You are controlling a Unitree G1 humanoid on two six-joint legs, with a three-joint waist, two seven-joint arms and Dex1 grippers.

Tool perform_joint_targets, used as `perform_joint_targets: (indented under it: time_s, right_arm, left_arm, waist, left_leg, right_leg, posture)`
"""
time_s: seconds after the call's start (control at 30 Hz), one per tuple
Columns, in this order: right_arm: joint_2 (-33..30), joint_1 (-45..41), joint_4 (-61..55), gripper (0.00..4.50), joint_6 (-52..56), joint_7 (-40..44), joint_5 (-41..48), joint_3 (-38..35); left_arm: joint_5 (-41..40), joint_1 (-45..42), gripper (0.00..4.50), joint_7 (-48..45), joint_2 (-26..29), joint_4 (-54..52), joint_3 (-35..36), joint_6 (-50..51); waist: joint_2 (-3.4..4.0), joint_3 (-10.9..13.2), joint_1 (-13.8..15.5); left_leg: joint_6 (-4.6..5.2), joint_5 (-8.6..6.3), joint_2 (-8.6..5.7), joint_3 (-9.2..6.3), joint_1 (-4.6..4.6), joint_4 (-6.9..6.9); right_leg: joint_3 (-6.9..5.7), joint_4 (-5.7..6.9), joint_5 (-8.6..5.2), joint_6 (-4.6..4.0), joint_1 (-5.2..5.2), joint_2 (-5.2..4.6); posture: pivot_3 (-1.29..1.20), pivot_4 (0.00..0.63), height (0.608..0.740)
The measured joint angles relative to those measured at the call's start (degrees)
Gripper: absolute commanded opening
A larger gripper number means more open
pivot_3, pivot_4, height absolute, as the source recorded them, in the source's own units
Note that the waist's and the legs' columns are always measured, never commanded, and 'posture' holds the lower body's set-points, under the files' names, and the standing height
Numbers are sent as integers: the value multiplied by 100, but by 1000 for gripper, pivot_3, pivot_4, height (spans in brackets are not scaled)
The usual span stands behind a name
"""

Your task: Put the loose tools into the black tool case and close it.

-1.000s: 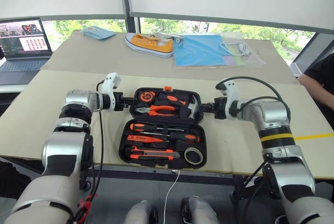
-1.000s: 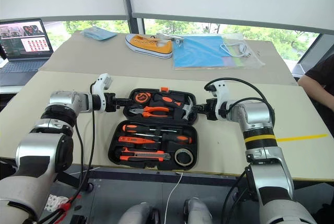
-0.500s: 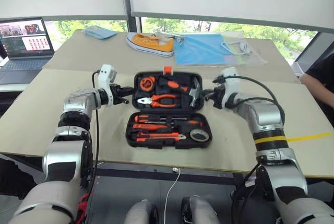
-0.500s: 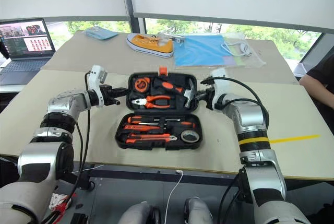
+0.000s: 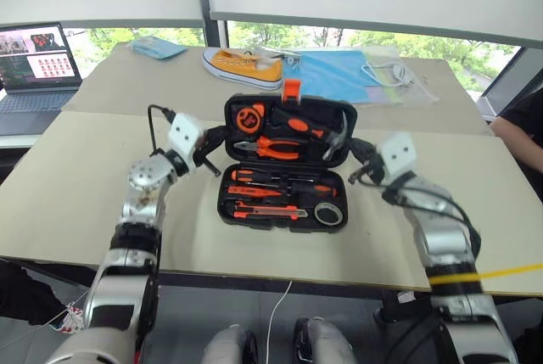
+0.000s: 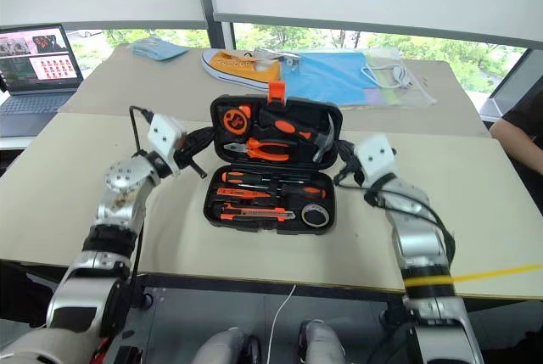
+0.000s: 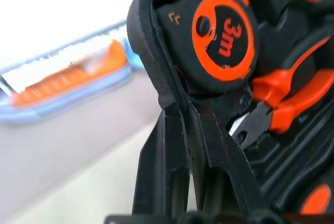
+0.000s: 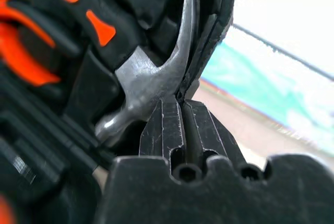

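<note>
We see the black tool case (image 5: pixel 284 165) lying open near the front edge of the beige desk (image 5: pixel 68 186), its lid (image 5: pixel 288 131) raised to a steep tilt with the small orange latch (image 5: pixel 291 89) at the top edge.

The left gripper (image 7: pixel 180 130) has its jaws closed on the left rim of the lid, pinching the black wall just beside the orange tape measure (image 7: pixel 222 33) marked 3m. The right gripper (image 8: pixel 182 122) has its jaws closed on the right rim of the lid, right beside the steel hammer head (image 8: pixel 151 78).

Inside the lid sit the tape measure, the orange-handled pliers (image 5: pixel 276 148) and the hammer (image 5: pixel 333 138). In the base half lie 2 orange-and-black screwdrivers (image 5: pixel 271 177), the orange utility knife (image 5: pixel 270 210) and the small dark tape roll (image 5: pixel 327 213) at the right front corner. We can make out the slim tester screwdriver among them.

On the far desk rest a yellow sneaker (image 5: pixel 242 68), a blue folder (image 5: pixel 335 75) with a clear bag (image 5: pixel 390 75) beside it, and a light blue cloth item (image 5: pixel 159 46). A laptop (image 5: pixel 38 63) stands open at the far left. A person's dark sleeve (image 5: pixel 522 131) shows at the right edge
</note>
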Motion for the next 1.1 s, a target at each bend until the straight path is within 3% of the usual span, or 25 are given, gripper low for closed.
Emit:
perform_joint_targets:
  time_s: [0.07,0.1,0.23,0.3,0.33,0.4,0.47,0.57,0.6,0.63,0.77,0.8,0.9,0.97,1.1]
  right_arm:
    - [-81,389,-220,63,-391,-30,-162,65]
    - [-91,623,-377,23,-538,-22,-204,106]
    - [-329,1242,-989,1291,-606,174,-137,92]
    - [-475,1411,-1260,1615,-472,287,-21,53]
    - [-701,1578,-1583,2242,-208,432,189,-214]
    - [-1455,2002,-2484,2242,967,1181,1246,-468]
    - [-2046,2515,-3031,2242,1831,1855,2123,-733]
    - [-2481,2846,-3449,2242,2461,2516,2770,-746]
    - [-2505,2849,-3586,1708,2567,2670,2900,-705]
    - [-2538,2823,-3616,1497,2631,2731,2929,-628]
    - [-2564,2506,-3611,74,2744,2943,2716,85]
    - [-2565,2420,-3552,5,2746,3036,2628,252]
    - [-2559,2112,-3356,5,2732,3202,2395,605]
    - [-2512,1932,-3206,5,2734,3252,2255,782]
    - [-2228,1473,-2838,5,2760,3013,1784,1121]
  left_arm:
    - [33,362,79,96,52,-332,-29,-13]
    - [35,611,388,124,127,-579,-30,17]
    - [-213,1321,1617,178,367,-1527,77,637]
    - [-333,1499,1948,161,512,-1793,128,933]
    - [-530,1652,2551,147,800,-2048,450,1405]
    - [-1276,1940,2551,-401,1563,-2848,709,2666]
    - [-1707,2045,2551,-928,2140,-2956,891,3401]
    - [-1688,1502,2551,-1321,2314,-2392,709,3591]
    - [-1572,1164,2005,-1409,2282,-2058,531,3474]
    - [-1419,816,1787,-1444,2168,-1684,363,3331]
    - [-419,-1083,202,-1654,1369,564,-656,2021]
    - [-155,-1600,60,-1683,1062,1339,-879,1604]
    - [358,-2413,60,-1661,496,2640,-1277,827]
    - [609,-2706,60,-1604,288,3210,-1414,491]
    - [1005,-2998,60,-1863,153,3799,-1614,10]
  waist:
    - [-1,1,-4]
    - [-1,1,-4]
    - [-1,3,-5]
    - [0,4,-7]
    - [-3,5,-6]
    - [-2,5,6]
    - [-3,4,50]
    - [-3,4,177]
    - [-5,4,216]
    - [-8,2,249]
    - [-28,-3,355]
    - [-30,-5,340]
    - [-33,-5,271]
    - [-35,-4,193]
    - [-39,-2,116]
  left_leg:
    - [-2,-5,5,11,48,3]
    - [-20,-15,13,11,59,3]
    - [-48,-26,21,16,62,14]
    - [-50,-23,26,16,62,14]
    - [-54,-20,41,16,64,22]
    - [-52,-21,55,13,67,23]
    - [-43,-23,69,6,70,25]
    - [-44,-26,69,4,62,28]
    - [-46,-27,70,3,58,30]
    - [-46,-29,67,4,62,33]
    - [-10,-41,64,10,27,73]
    - [45,-27,63,12,9,91]
    - [70,-40,50,19,-35,119]
    - [80,-46,43,27,-39,117]
    - [81,-48,40,30,-41,106]
  right_leg:
    - [11,-15,-32,50,37,-21]
    - [21,-16,-33,52,45,-38]
    - [26,26,-31,54,29,-58]
    - [27,29,-31,54,29,-57]
    - [24,32,-31,54,31,-45]
    - [23,29,-36,44,33,-32]
    - [16,23,-45,32,39,-18]
    - [6,15,-46,30,38,-13]
    - [4,11,-41,38,38,-13]
    - [4,12,-40,40,46,-14]
    - [0,7,-25,62,34,-12]
    - [2,4,-24,60,27,-11]
    - [1,6,-16,48,3,-4]
    - [-6,9,7,21,4,0]
    - [-13,2,-9,49,3,3]
  posture:
    - [0,150,718]
    - [0,150,718]
    - [0,150,718]
    - [0,150,718]
    - [0,150,718]
    - [0,150,718]
    - [0,150,718]
    - [0,150,718]
    - [0,150,718]
    - [0,150,718]
    - [0,150,718]
    - [0,150,718]
    - [0,150,718]
    - [0,150,718]
    - [0,150,718]
